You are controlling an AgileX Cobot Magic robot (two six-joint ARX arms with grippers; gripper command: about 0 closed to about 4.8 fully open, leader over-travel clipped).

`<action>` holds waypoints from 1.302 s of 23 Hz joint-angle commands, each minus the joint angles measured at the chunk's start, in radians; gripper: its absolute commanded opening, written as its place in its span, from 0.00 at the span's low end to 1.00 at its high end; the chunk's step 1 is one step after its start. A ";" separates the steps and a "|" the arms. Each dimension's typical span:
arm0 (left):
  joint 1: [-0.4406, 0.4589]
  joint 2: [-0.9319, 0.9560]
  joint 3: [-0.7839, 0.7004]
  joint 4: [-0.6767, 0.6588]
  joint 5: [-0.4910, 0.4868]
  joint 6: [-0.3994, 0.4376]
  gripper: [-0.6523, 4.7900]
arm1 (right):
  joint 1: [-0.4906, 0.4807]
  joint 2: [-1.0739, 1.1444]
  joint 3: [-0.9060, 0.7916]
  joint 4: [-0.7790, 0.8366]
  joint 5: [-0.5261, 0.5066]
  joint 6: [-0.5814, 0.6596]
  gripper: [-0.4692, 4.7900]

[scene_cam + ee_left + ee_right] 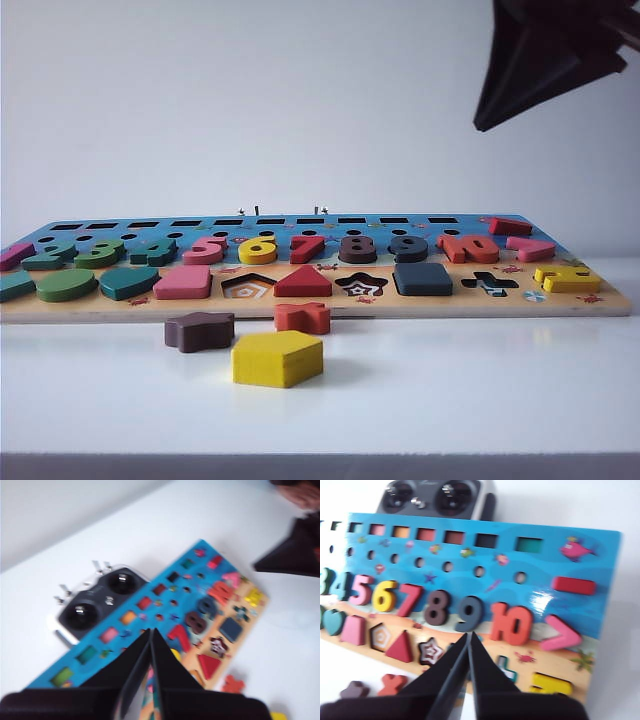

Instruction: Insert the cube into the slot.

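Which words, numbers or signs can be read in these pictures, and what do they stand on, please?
"5", "6", "7", "8", "9", "10": number blocks in the puzzle board.
"-", ">": sign blocks, same board.
Lower digits: "2", "3", "4", same board.
Printed words, brands: none readable.
Shut above the board, unmarked: left pincer, right pincer.

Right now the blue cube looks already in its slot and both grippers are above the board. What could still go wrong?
1. The cube stands proud of the puzzle board, like the other seated blocks, so a low sweep by the right gripper could catch it.
2. The left gripper, shut, hovers over the number pieces; the red seven could be knocked.
3. The yellow pentagon lies loose in front of the board, near the table edge.
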 commanded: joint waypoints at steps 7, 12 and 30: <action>0.132 -0.013 0.001 0.109 -0.202 -0.045 0.15 | -0.179 -0.233 -0.188 0.058 0.021 -0.040 0.09; 0.203 -0.055 -0.056 0.236 -0.354 -0.046 0.15 | -0.294 -0.363 -0.265 0.060 -0.004 -0.091 0.09; 0.292 -0.591 -0.629 0.407 -0.573 -0.103 0.15 | -0.521 -0.772 -0.480 0.060 -0.127 -0.132 0.08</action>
